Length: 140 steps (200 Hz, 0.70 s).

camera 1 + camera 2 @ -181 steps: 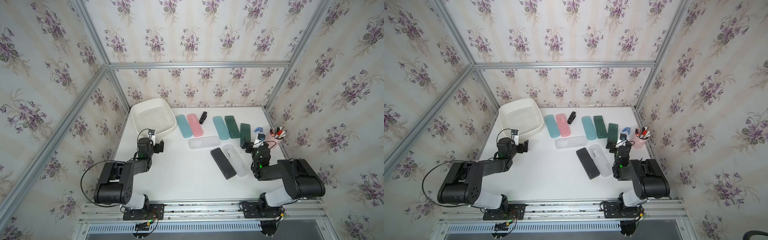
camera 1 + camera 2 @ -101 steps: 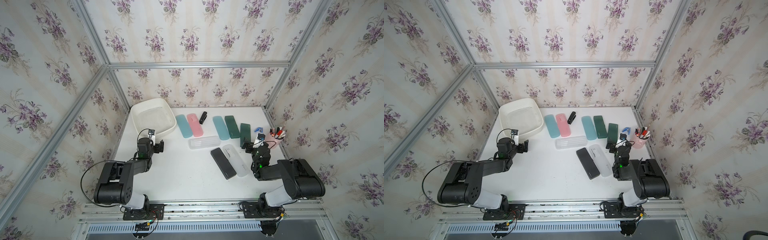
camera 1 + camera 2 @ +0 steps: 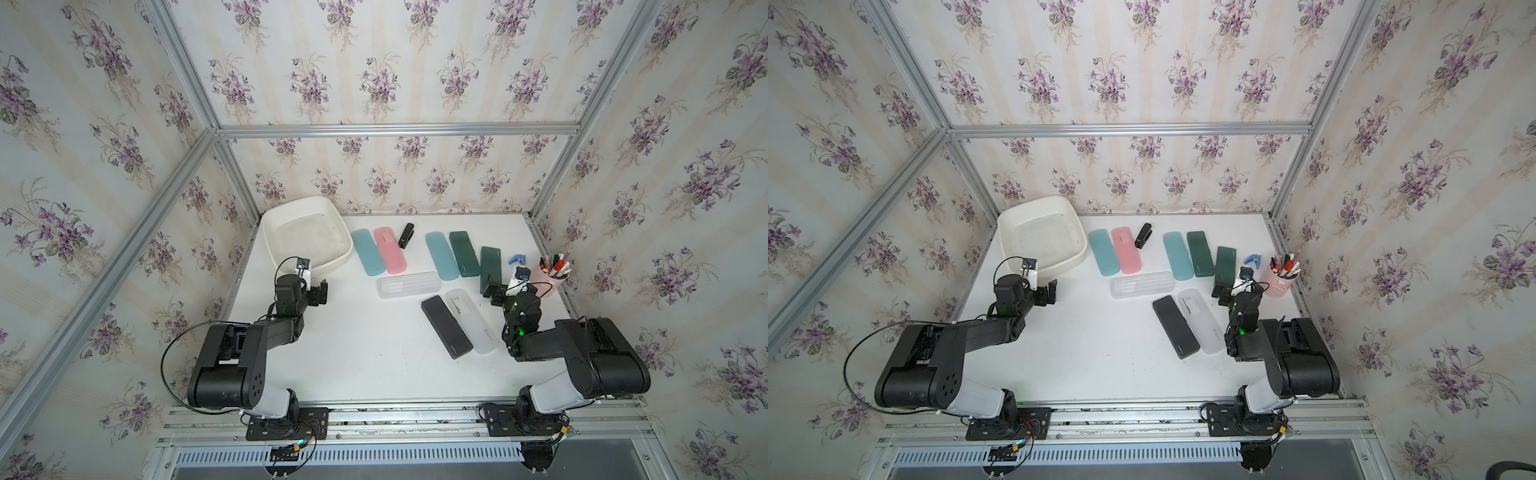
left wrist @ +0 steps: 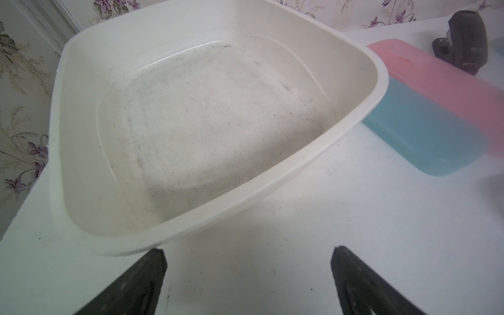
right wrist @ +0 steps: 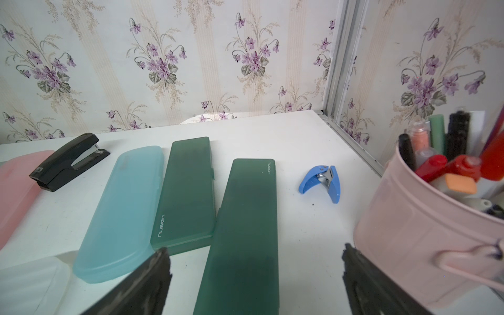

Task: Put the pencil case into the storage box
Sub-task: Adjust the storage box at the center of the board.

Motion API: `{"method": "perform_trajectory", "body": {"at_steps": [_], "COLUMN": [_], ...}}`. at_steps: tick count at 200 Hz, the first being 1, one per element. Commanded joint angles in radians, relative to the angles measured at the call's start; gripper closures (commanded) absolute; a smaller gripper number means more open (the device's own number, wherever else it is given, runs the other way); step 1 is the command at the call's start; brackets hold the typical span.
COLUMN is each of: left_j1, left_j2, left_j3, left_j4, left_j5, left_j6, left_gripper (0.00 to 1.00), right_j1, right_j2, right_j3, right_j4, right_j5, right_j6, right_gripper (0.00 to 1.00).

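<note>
The storage box [image 3: 307,235] [image 3: 1040,235] is a shallow, empty white tub at the table's back left. Several pencil cases lie to its right: light blue [image 3: 368,251], pink [image 3: 389,249], a second light blue [image 3: 441,255], dark green [image 3: 464,253], a second dark green [image 3: 489,268], clear [image 3: 408,284], black [image 3: 446,326] and frosted white [image 3: 471,320]. My left gripper [image 3: 319,293] [image 4: 248,249] is open and empty just in front of the box [image 4: 207,117]. My right gripper [image 3: 494,289] [image 5: 255,248] is open over the near end of the second dark green case [image 5: 245,218].
A black stapler [image 3: 406,235] lies between the pink and light blue cases. A blue staple remover [image 3: 517,260] and a pink pen cup [image 3: 550,282] full of pens sit at the right edge, close to my right gripper. Papered walls enclose three sides of the table.
</note>
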Motion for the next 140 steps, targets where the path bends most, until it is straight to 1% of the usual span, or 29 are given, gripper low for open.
{"method": "perform_trajectory", "body": {"at_steps": [1,7,19,28,38,57,68,74,81,102,115,126,140], "left_j1": [-0.006,-0.006,-0.009,-0.011,-0.012,-0.008,-0.003,0.003,0.016,0.077,0.104,0.127,0.164], "left_j2": [-0.051,-0.050,-0.062,-0.104,-0.119,-0.107,-0.078,-0.026,0.013,0.115,0.169,0.203,0.243], "left_j3": [0.361,0.424,0.498,0.541,0.585,0.664,0.713,0.745,0.778,0.826,0.845,0.839,0.819], "left_j4": [-0.637,-0.740,-0.838,-0.905,-0.966,-1.052,-1.106,-1.142,-1.180,-1.223,-1.251,-1.235,-1.193], "left_j5": [-0.275,-0.298,-0.272,-0.269,-0.257,-0.257,-0.284,-0.308,-0.309,-0.244,-0.235,-0.205,-0.132], "left_j6": [-0.196,-0.226,-0.256,-0.301,-0.317,-0.313,-0.319,-0.339,-0.358,-0.396,-0.422,-0.428,-0.450], "left_gripper": [0.01,0.01,0.01,0.01,0.01,0.01,0.01,0.01,0.01,0.01,0.01,0.01,0.01], "right_j1": [0.006,0.006,0.006,0.006,0.013,0.024,0.033,0.040,0.054,0.116,0.154,0.178,0.194], "right_j2": [-0.096,-0.136,-0.194,-0.209,-0.208,-0.175,-0.139,-0.118,-0.092,-0.025,0.012,0.039,0.064], "right_j3": [0.033,0.067,0.167,0.254,0.339,0.459,0.540,0.577,0.619,0.724,0.782,0.810,0.834], "right_j4": [-0.069,-0.179,-0.422,-0.577,-0.707,-0.840,-0.911,-0.944,-0.978,-1.041,-1.070,-1.075,-1.069], "right_j5": [0.046,0.051,0.039,-0.016,-0.066,-0.153,-0.217,-0.242,-0.262,-0.284,-0.290,-0.293,-0.313], "right_j6": [0.010,0.022,0.076,0.105,0.114,0.100,0.092,0.092,0.092,0.068,0.053,0.046,0.049], "right_gripper": [0.00,0.00,0.00,0.00,0.00,0.00,0.00,0.00,0.00,0.00,0.00,0.00,0.00]}}
